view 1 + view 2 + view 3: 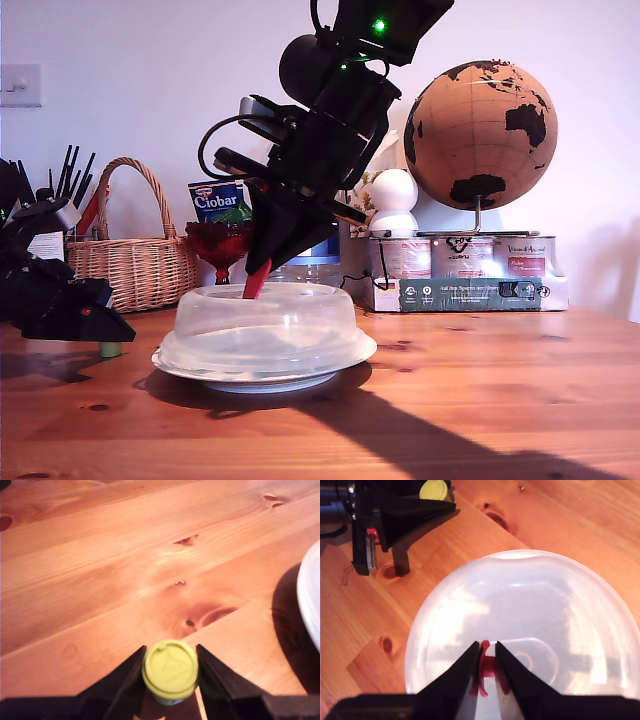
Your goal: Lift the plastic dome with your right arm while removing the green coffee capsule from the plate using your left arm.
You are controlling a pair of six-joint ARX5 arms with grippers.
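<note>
— On the desk [480, 400], where did our things stand?
— The plastic dome [265, 325] sat on the plate [345, 358], covering it. My second gripper [485, 667] had its jaws pinched narrowly on the dome's red handle tab [486, 666].
— And the green coffee capsule [170, 671]?
— We had it off the plate, toward the exterior view's left, its base on the wood. My first gripper [170, 672] gripped it, a finger against either side.
— Behind us?
— A wicker basket [135, 265] and a globe [480, 135].
</note>
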